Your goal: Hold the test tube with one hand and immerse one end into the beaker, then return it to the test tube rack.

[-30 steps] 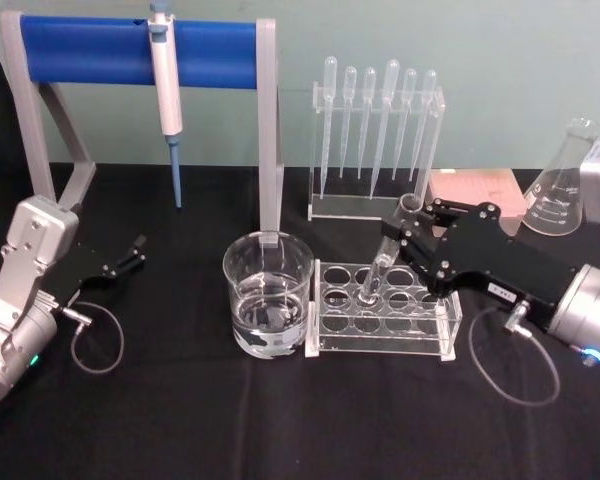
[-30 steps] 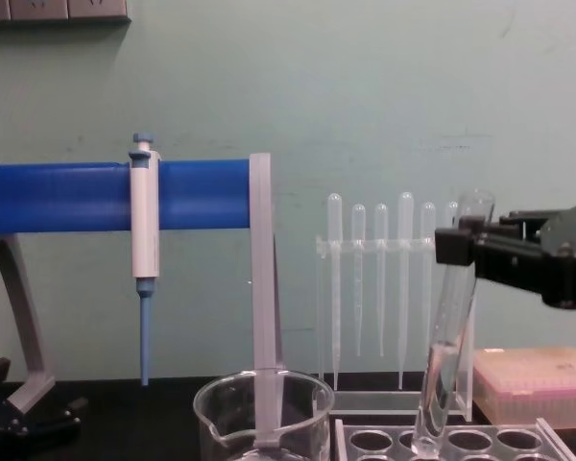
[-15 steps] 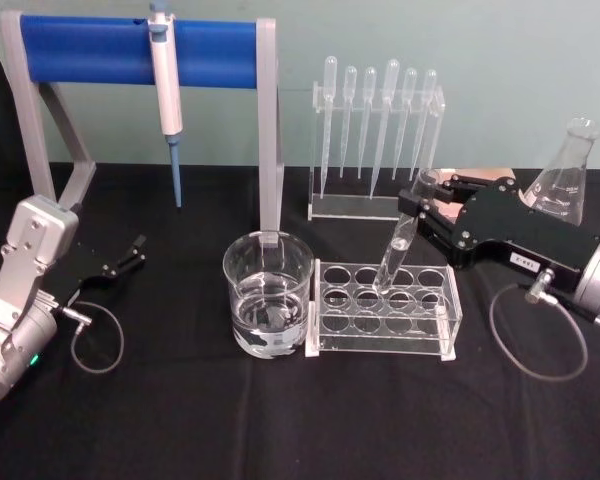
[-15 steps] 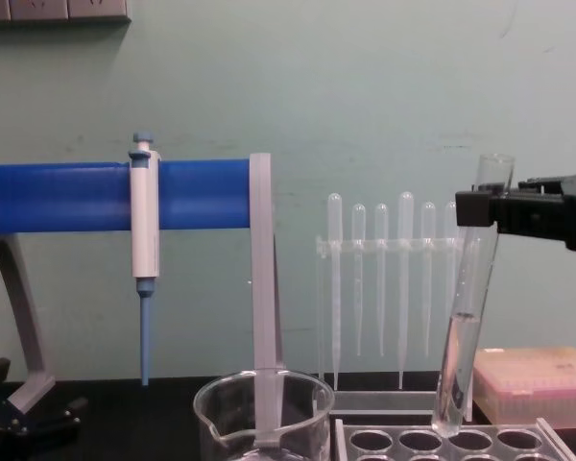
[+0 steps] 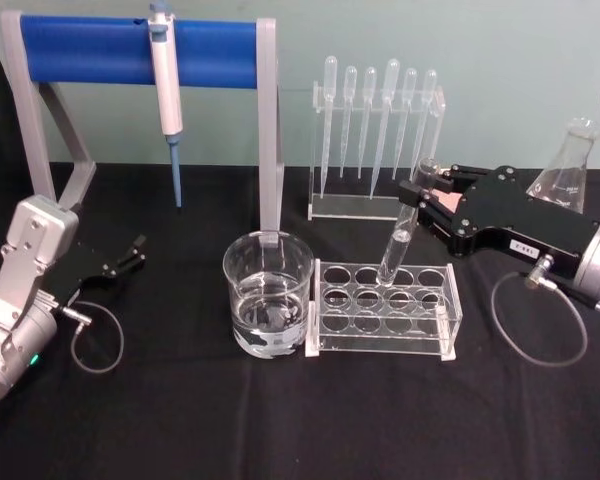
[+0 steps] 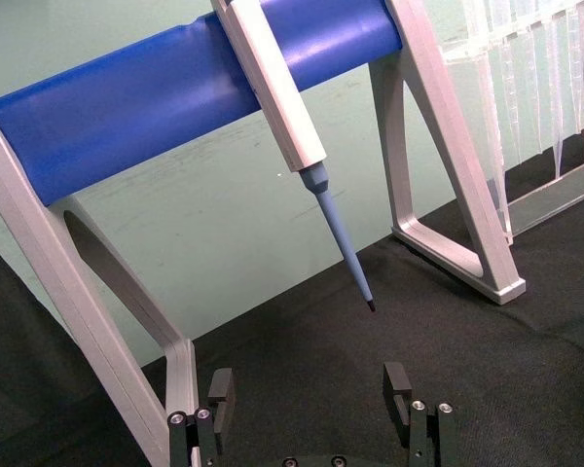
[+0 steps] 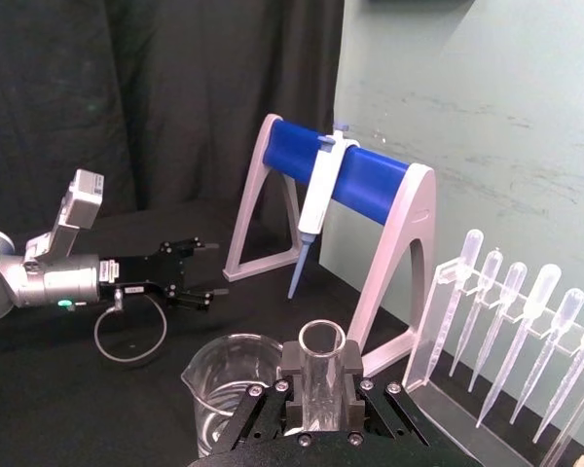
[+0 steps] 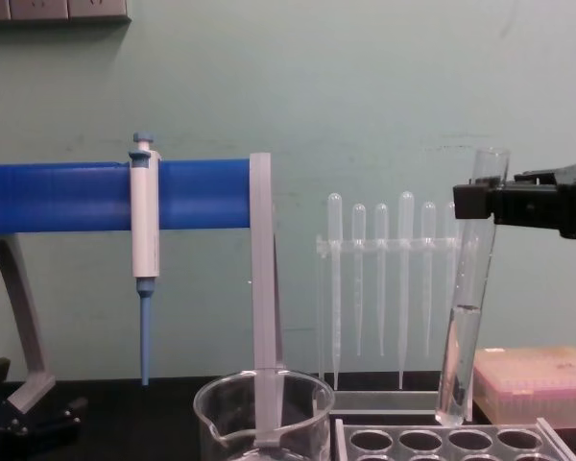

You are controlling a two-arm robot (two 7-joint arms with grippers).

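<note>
I hold the test tube (image 5: pixel 396 240) with the right gripper (image 5: pixel 421 190); its fingers pinch the glass just under the flared rim. The round bottom hangs just above the back row of the test tube rack (image 5: pixel 380 318) and, as far as the chest view shows, it is free of the holes. The beaker (image 5: pixel 268 298) stands just beside the rack, on the robot's left of it, with clear liquid in its lower part. The left gripper (image 5: pixel 132 252) is parked low over the tabletop (image 5: pixel 200 420) at the far left, its fingers spread around nothing.

I judge the step in hand to be the carry from the rack to the beaker. To do it well, I want the round end higher than the beaker's rim before I go sideways, then a slow descent in the middle of the opening, away from the wall and the spout. The grip is very high on the tube (a long lever below it), so a quick move could make the lower end swing and tap the glass.

The long axis is near vertical but leaning: the open rim points up and toward the robot's right, and the round bottom points down and toward the beaker.
</note>
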